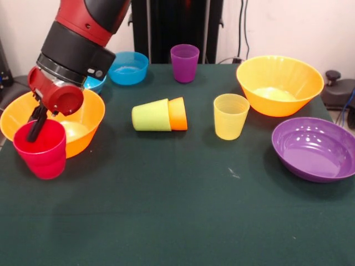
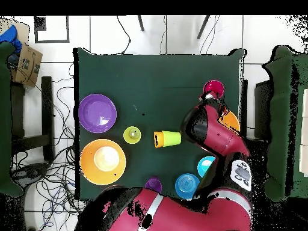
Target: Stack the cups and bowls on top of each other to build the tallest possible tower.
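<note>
One finger of the pincer dips inside the red cup, apparently grasping its rim, just beside the orange bowl; lift straight, keeping it level.

A dark green cloth is covering the table and filling most of the frame. Behind it, at the top, a pale wall is showing, with black cables hanging down. From overhead, a white tiled floor is surrounding the table, and a cardboard box is sitting at upper left.
</note>
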### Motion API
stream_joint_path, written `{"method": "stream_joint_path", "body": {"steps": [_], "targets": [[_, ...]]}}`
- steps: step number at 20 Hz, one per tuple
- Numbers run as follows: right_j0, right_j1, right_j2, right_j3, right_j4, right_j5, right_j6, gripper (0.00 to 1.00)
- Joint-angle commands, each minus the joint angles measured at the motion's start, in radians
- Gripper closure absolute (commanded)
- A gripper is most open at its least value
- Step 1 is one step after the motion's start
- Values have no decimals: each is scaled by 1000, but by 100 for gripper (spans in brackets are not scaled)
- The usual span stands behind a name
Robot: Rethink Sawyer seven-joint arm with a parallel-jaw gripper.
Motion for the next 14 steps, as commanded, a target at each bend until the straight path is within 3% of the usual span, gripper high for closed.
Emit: {"method": "stream_joint_path", "body": {"steps": [1,7,14], "targets": [[57,35,150,71,117,-131,308,100],[93,54,165,90,196,-140,336,100],[89,64,207,101,203,-145,375,100]]}}
